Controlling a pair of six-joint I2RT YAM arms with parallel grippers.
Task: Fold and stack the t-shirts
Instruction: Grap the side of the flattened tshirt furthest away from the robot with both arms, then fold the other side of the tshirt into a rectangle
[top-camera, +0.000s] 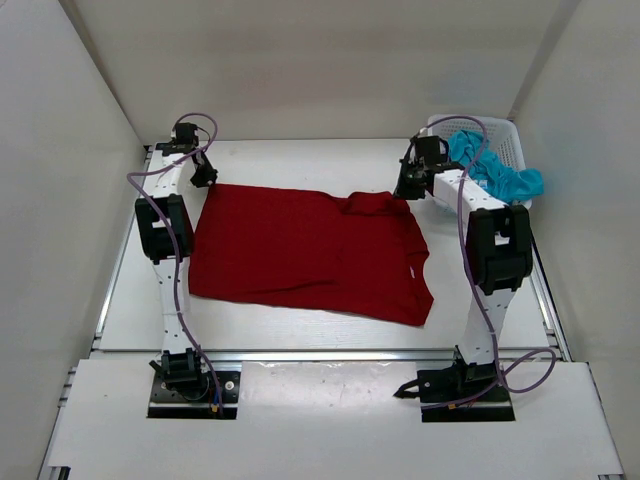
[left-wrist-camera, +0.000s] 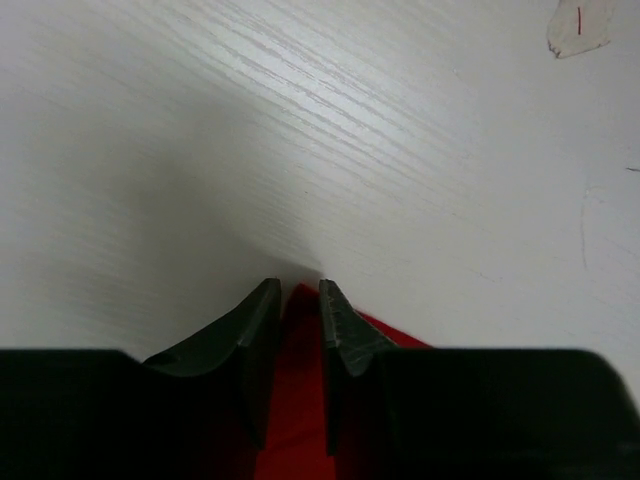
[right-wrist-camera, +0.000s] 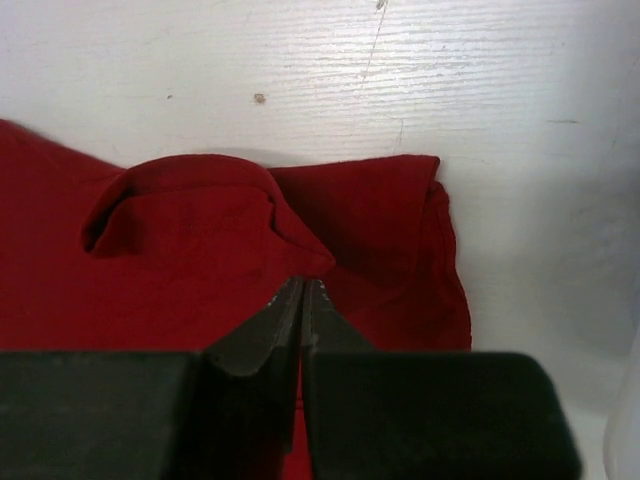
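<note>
Jaws of the left gripper (left-wrist-camera: 300, 290) sit a little apart round a corner of the dark red shirt (top-camera: 300, 250); pinching or not, I cannot tell. Right gripper (right-wrist-camera: 302, 285) jaws are shut. Shirt lies on the worktop (top-camera: 300, 160), long side left-right, neck right.

A dark red short-sleeved cloth t-shirt (top-camera: 300, 250) is spread flat, one corner between the parted fingers of the left gripper (left-wrist-camera: 297, 285), its bunched sleeve pinched by the right gripper (right-wrist-camera: 303, 282). A crumpled teal blue cloth t-shirt (top-camera: 495, 172) is heaped just right of that gripper.
</note>
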